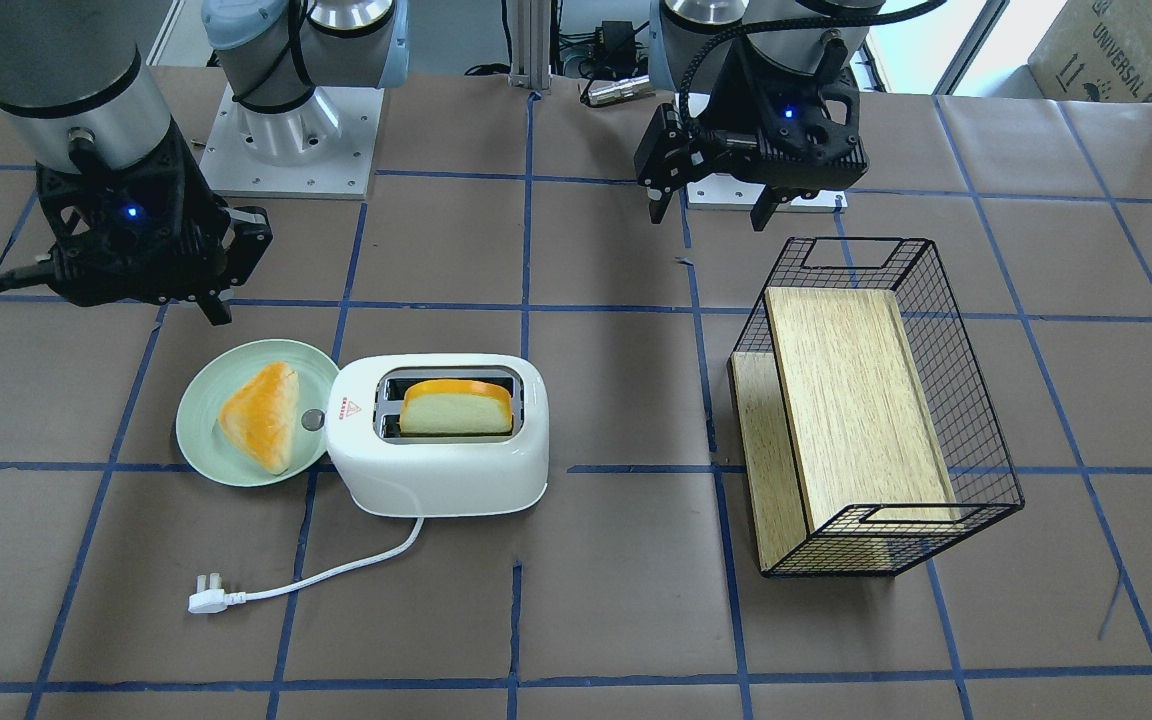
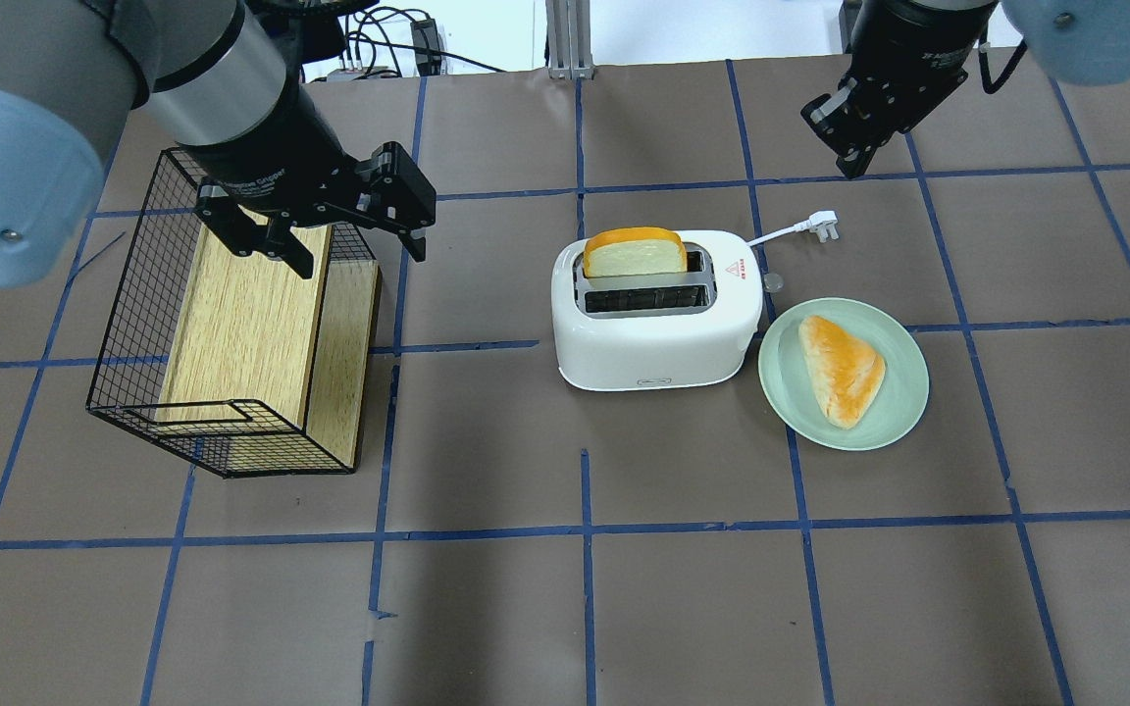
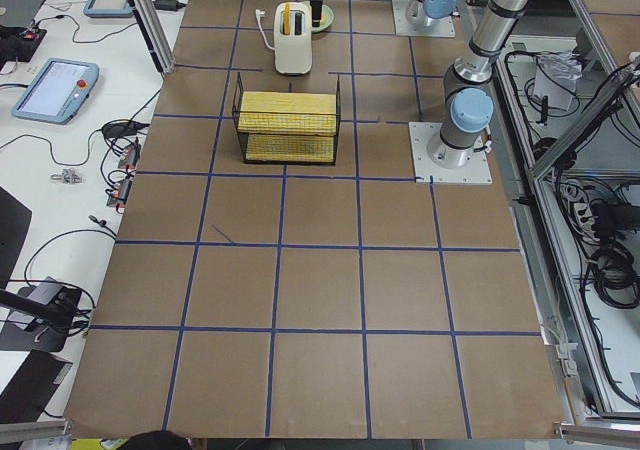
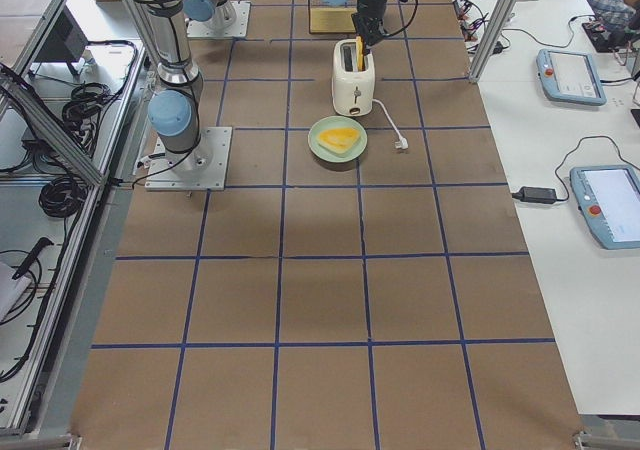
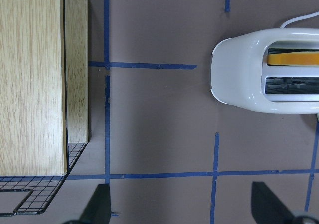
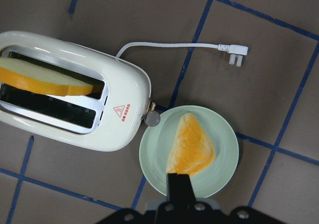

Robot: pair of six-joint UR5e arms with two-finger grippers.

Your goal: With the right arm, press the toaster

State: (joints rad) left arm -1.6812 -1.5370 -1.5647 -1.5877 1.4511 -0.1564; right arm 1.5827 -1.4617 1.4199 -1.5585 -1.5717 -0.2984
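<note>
The white toaster [image 1: 436, 470] stands mid-table, and it also shows in the overhead view [image 2: 653, 353] and the right wrist view [image 6: 124, 129]. A slice of bread [image 1: 456, 408] stands up out of one slot. The toaster's grey knob [image 6: 152, 117] faces the plate, and its plug [image 2: 823, 226] lies loose on the table. My right gripper [image 2: 854, 165] hangs above the table, apart from the toaster on its knob side. Its fingers [image 6: 179, 184] look shut and empty. My left gripper [image 2: 357, 253] is open and empty over the wire basket's edge.
A pale green plate [image 2: 903, 392] holding a triangular bread piece [image 2: 842, 368] sits right beside the toaster's knob end. A black wire basket [image 2: 124, 314] with a wooden board [image 2: 241, 314] in it lies on the left arm's side.
</note>
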